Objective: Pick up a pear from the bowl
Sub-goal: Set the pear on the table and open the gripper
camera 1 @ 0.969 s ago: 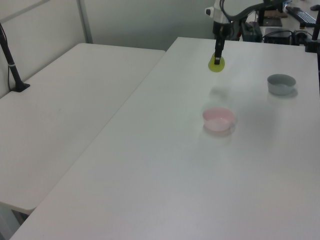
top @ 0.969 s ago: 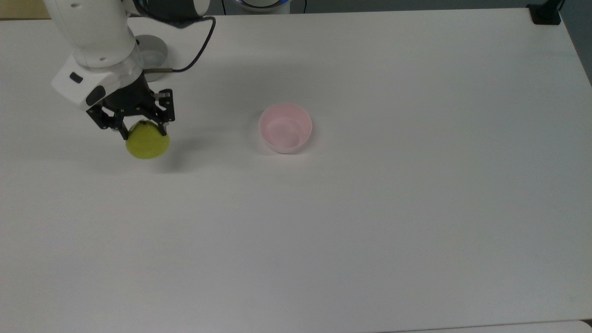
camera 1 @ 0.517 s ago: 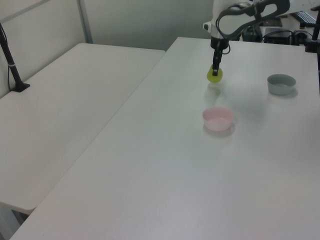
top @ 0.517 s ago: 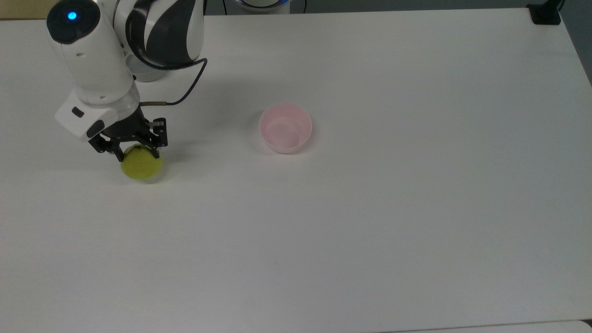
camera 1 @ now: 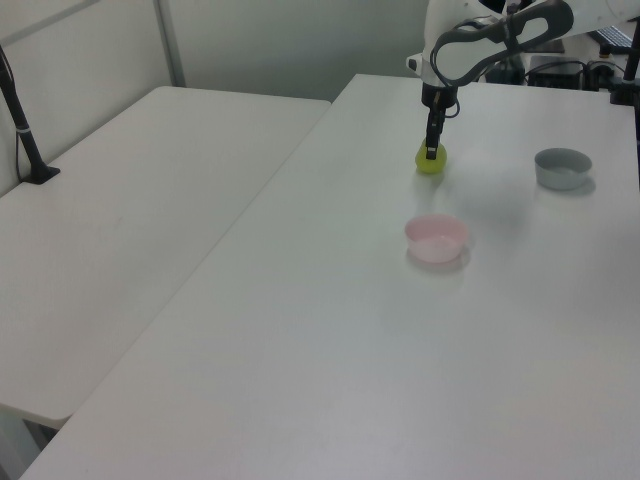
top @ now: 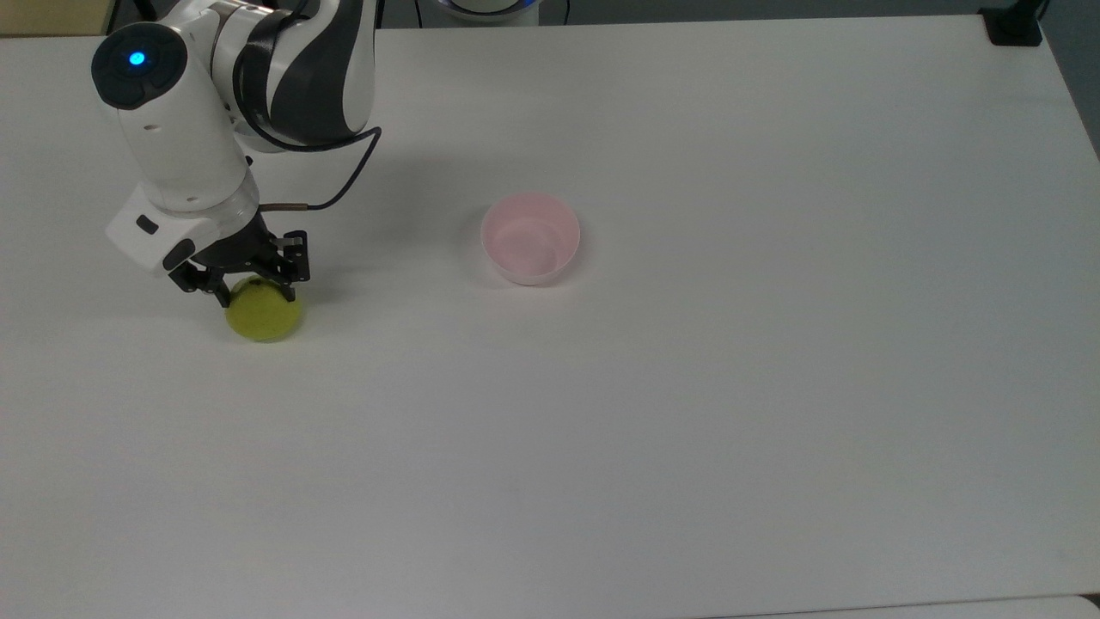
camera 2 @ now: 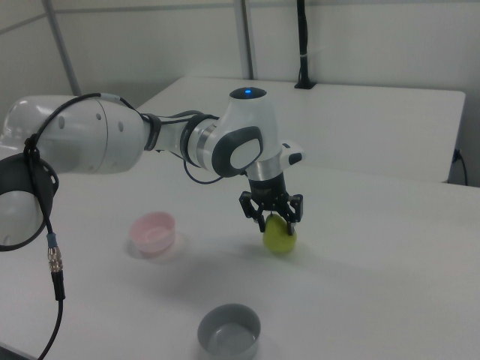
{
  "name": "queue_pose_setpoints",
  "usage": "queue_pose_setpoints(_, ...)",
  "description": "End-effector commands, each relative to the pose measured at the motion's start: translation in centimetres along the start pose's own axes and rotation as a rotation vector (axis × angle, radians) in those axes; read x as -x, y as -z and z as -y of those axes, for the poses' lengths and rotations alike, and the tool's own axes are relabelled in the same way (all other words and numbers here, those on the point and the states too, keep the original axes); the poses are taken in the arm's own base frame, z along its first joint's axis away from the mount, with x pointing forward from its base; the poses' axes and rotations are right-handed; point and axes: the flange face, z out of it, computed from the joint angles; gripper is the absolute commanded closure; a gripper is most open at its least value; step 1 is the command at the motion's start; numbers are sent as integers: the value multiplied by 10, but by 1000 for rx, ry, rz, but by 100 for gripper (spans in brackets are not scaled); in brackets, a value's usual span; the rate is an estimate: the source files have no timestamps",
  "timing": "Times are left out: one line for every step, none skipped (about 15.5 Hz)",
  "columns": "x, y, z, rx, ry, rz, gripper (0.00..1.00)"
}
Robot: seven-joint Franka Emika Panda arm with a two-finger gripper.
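The yellow-green pear sits low at the table surface in the top view's left part, far left of the pale pink bowl. My gripper comes down on the pear's top, its black fingers shut on the pear. In the left view the pear lies beyond the bowl, under the gripper. In the right view the gripper grips the pear, to the right of the bowl. The bowl has nothing in it.
A grey bowl stands at the left view's right; in the right view the grey bowl is near the front edge. The white arm and its black cable hang over the top view's upper left. A second white table adjoins.
The gripper has carried the pear down toward the table and toward the top view's bottom. Over the last half second it barely shifted. The pink bowl has not moved.
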Motion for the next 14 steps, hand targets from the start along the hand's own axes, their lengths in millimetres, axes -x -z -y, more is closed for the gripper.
queue_pose_setpoints(1, 4, -7, 14, 7, -7, 28)
queue_pose_setpoints(2, 4, -7, 14, 3, -5, 5)
queue_pose_setpoints(1, 10, -7, 16, 1, -11, 0)
queue_pose_setpoints(2, 17, -7, 17, -2, -15, 0)
queue_pose_setpoints(3, 27, -8, 21, -7, -27, 0)
queue_pose_setpoints(3, 36, -6, 20, -15, -34, 0)
queue_pose_setpoints(4, 48, -4, 19, -22, -38, 0)
queue_pose_setpoints(5, 61, -2, 17, -29, -39, 0)
queue_pose_setpoints(7, 74, 1, 14, -29, -37, 0)
queue_pose_setpoints(8, 88, 5, 8, -32, -33, 0)
queue_pose_setpoints(12, 110, 11, 0, -43, -32, 0)
queue_pose_setpoints(15, 129, 14, 1, -55, -43, 0)
queue_pose_setpoints(19, 147, 20, -3, -64, -46, 0)
queue_pose_setpoints(23, 163, 29, -10, -69, -35, 0)
